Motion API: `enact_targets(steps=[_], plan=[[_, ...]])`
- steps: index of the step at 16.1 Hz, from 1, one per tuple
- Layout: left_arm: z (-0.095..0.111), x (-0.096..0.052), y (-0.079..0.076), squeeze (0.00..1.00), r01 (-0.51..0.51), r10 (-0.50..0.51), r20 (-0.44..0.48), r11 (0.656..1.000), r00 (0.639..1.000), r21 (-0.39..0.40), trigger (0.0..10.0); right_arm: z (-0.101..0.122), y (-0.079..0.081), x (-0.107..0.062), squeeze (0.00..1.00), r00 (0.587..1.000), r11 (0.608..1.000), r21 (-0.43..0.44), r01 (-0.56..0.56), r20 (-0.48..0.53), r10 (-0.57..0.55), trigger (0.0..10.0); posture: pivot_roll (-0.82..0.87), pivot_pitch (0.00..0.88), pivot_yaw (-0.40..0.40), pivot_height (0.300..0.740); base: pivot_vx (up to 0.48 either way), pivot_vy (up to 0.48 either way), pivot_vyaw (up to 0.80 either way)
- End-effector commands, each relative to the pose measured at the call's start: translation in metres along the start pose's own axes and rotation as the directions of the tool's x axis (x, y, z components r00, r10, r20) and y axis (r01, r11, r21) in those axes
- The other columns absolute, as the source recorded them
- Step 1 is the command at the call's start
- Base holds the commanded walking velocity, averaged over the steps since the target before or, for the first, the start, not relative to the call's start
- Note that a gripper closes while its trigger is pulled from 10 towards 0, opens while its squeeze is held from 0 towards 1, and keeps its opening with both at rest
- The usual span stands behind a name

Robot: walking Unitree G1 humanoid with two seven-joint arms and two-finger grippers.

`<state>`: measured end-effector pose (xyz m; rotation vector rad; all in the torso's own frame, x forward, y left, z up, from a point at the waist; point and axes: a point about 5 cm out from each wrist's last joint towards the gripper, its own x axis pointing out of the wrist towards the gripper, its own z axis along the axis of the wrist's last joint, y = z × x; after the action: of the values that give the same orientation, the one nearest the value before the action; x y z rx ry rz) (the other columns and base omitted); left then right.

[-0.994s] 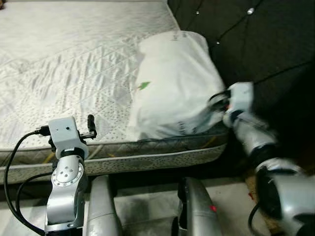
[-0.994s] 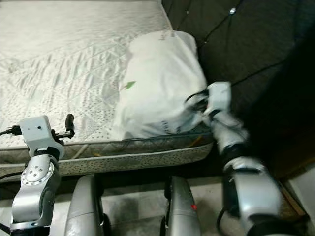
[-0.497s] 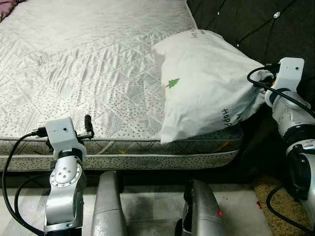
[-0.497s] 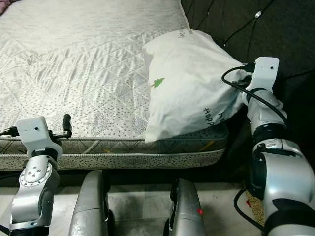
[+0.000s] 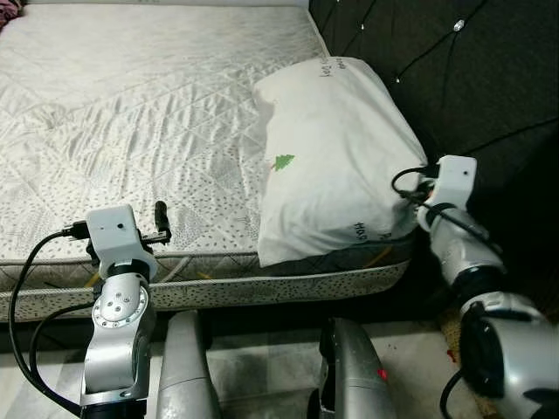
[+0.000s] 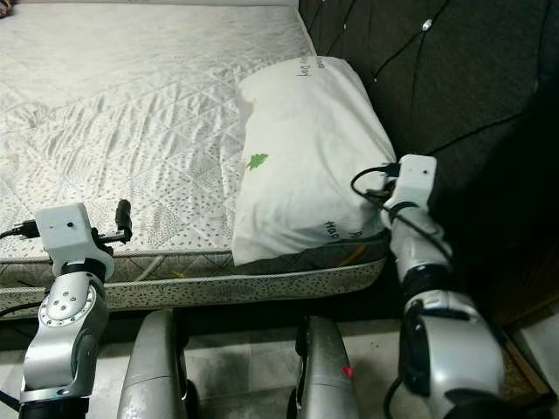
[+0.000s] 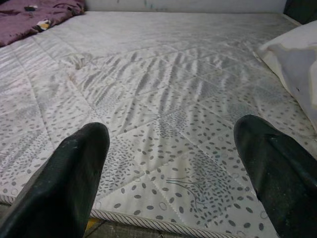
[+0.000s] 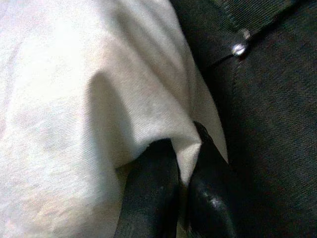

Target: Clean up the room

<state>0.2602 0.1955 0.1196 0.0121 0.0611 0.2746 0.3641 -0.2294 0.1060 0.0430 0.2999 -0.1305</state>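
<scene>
At mattress [image 5: 131,113] head end, against tufted headboard [image 5: 472,78]: pillow [image 5: 332,157] lying flat, near corner pinched between right gripper [image 8: 181,191] fingers, likely for squaring it up. Left gripper [image 7: 173,163] idle over mattress edge, jaws wide apart, holding nothing.

Only print is on the white pillow [image 5: 336,153]. Small green tree symbol [image 5: 283,161] sits on its top face. Dark lettering runs along the near edge [image 5: 360,230], cut off by a fold; individual letters can't be made out reliably. More dark lettering at the far corner [image 6: 304,66] by the headboard, too small and skewed to read. No numbers visible.
</scene>
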Motion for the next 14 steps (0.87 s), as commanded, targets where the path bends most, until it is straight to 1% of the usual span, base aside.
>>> enact_targets(steps=[1,2,3,7,9,10,11,12,13,14], plan=[[-0.001,0.001,-0.001,0.00,0.007,-0.007,0.002,1.000,1.000,0.006,10.0,-0.022,0.015,-0.004,0.00,0.996,0.999,0.007,-0.045,-0.071,0.045,10.0,0.00,0.000,-0.060,0.555,0.000,0.000,0.00],[-0.001,0.001,-0.002,0.00,0.007,-0.007,0.002,1.000,1.000,0.005,10.0,-0.023,0.016,-0.005,0.00,0.996,0.999,0.007,-0.049,-0.072,0.050,10.0,0.00,0.000,-0.060,0.555,0.000,0.000,0.00],[-0.002,0.000,-0.003,0.00,0.006,-0.006,0.001,1.000,1.000,0.002,10.0,-0.025,0.019,-0.005,1.00,0.996,0.998,0.015,-0.059,-0.069,0.060,10.0,0.00,0.000,-0.063,0.555,0.000,0.000,0.00],[0.001,0.001,-0.005,0.00,0.003,-0.003,0.008,1.000,1.000,-0.019,10.0,-0.029,0.033,-0.010,1.00,0.997,0.997,0.039,-0.065,-0.034,0.066,10.0,0.01,0.000,-0.065,0.555,0.000,0.000,0.00],[0.001,0.003,-0.004,0.00,0.001,-0.001,0.009,1.000,1.000,-0.017,10.0,-0.029,0.038,-0.012,1.00,0.997,0.996,0.047,-0.070,-0.017,0.071,10.0,0.00,0.000,-0.055,0.555,0.000,0.000,0.00],[0.002,0.005,-0.001,0.00,-0.007,0.007,0.013,1.000,1.000,-0.014,10.0,-0.027,0.041,-0.015,1.00,0.997,0.996,0.046,-0.080,0.009,0.079,10.0,0.00,0.000,-0.053,0.555,0.000,0.000,0.00],[0.002,0.005,-0.001,0.00,-0.007,0.007,0.013,1.000,1.000,-0.014,10.0,-0.027,0.041,-0.015,1.00,0.997,0.996,0.046,-0.080,0.009,0.079,10.0,0.00,0.000,-0.053,0.555,0.000,0.000,0.00],[0.003,0.006,0.000,0.00,-0.014,0.014,0.016,1.000,1.000,-0.013,10.0,-0.025,0.043,-0.017,1.00,0.996,0.995,0.044,-0.085,0.035,0.083,10.0,0.00,0.000,-0.053,0.555,0.000,0.000,0.00],[0.004,0.008,0.001,0.00,-0.024,0.025,0.026,1.000,0.999,-0.018,10.0,-0.023,0.046,-0.024,1.00,0.991,0.994,0.051,-0.099,0.091,0.095,10.0,0.01,0.000,-0.058,0.555,0.000,0.000,0.00],[0.005,0.008,0.002,0.00,-0.028,0.028,0.030,0.999,0.999,-0.020,10.0,-0.021,0.047,-0.029,1.00,0.987,0.992,0.054,-0.111,0.122,0.104,10.0,0.01,0.000,-0.061,0.555,0.000,0.000,0.00]])
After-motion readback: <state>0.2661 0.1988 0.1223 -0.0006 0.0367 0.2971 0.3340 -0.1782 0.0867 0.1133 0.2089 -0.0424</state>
